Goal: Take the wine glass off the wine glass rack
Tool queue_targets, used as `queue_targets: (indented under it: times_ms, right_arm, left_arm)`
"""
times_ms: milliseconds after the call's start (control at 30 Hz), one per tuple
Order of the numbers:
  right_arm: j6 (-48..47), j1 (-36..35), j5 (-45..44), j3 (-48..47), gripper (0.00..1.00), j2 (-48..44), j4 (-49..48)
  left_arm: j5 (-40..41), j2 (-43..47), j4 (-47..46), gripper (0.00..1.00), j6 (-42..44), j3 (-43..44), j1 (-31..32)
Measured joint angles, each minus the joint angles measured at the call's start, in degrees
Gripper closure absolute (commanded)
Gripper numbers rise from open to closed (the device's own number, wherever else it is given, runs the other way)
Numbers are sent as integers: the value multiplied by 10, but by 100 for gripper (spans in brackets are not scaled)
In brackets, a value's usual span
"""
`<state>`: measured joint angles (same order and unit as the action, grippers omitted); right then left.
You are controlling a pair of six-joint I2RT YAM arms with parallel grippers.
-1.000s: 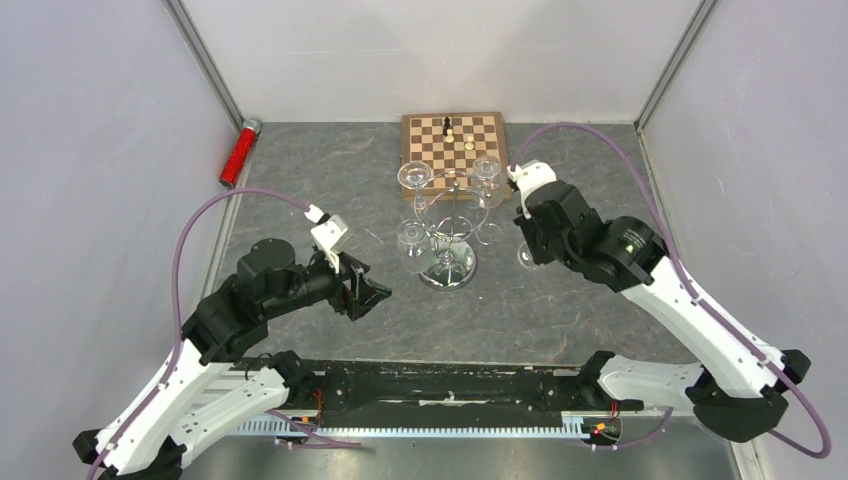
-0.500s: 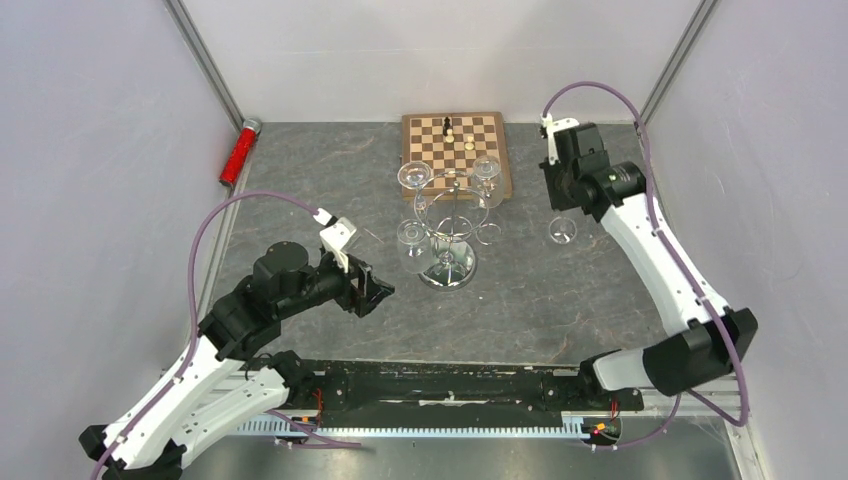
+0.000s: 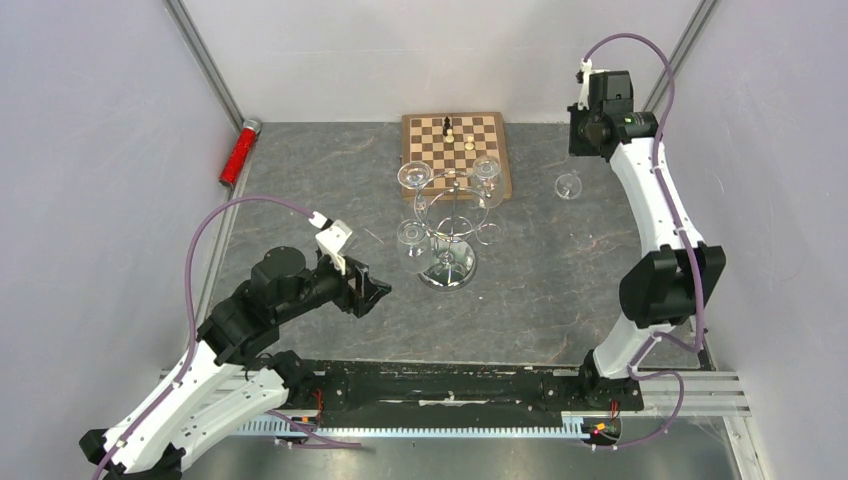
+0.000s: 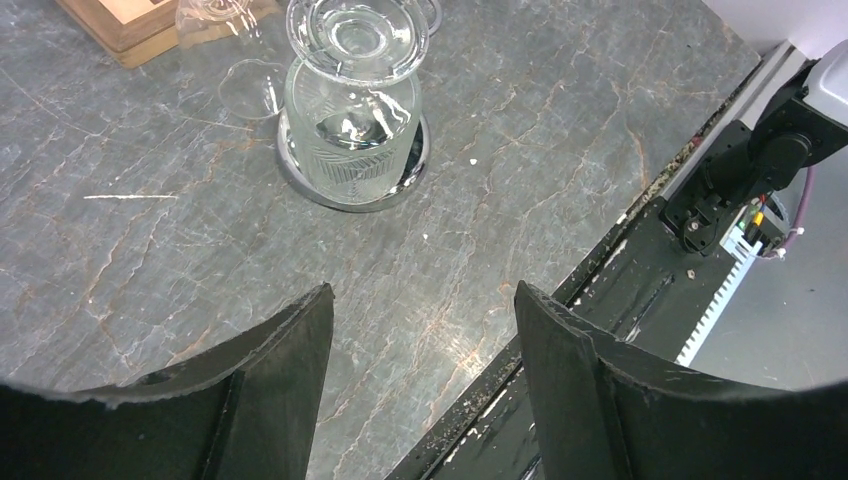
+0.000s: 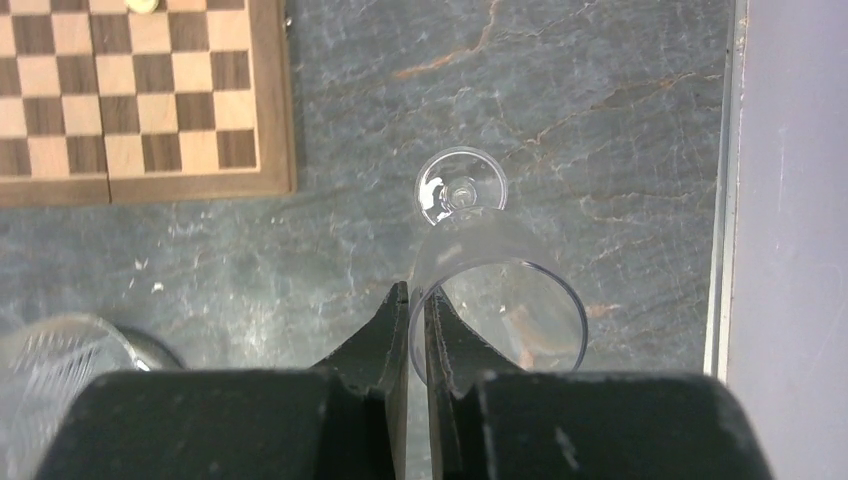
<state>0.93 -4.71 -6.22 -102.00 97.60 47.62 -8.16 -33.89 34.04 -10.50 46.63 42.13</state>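
Note:
The chrome wine glass rack (image 3: pixel 447 262) stands mid-table with three clear glasses hanging from its arms, among them one at the front left (image 3: pixel 410 238). A fourth wine glass (image 3: pixel 568 186) is away from the rack, near the far right wall. My right gripper (image 5: pixel 416 292) is shut on its rim, one finger inside the bowl (image 5: pixel 520 300) and one outside, foot (image 5: pixel 460 190) pointing down. Whether the foot touches the table I cannot tell. My left gripper (image 3: pixel 375 295) is open and empty, low and left of the rack. Its wrist view shows the mirrored base (image 4: pixel 410 178) under a hanging glass (image 4: pixel 352 110).
A wooden chessboard (image 3: pixel 455 145) with a few pieces lies behind the rack. A red cylinder (image 3: pixel 239 152) rests at the back left wall. The right enclosure wall (image 5: pixel 790 200) is close beside the held glass. The black base rail (image 4: pixel 640 290) runs along the table's near edge.
My right arm has swung from beside the rack to the far right corner, carrying the wine glass with it. The left arm has barely moved and stays open.

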Motion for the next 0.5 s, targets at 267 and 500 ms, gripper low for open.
queue_targets:
  times_ms: [267,500]
  right_arm:
    - [26,34,20,-76,100,91,-13]
    - [36,42,29,-117,100,130,-16]
  left_arm:
    - [6,-2,0,27,0,0,0]
    - [7,-6,0,27,0,0,0]
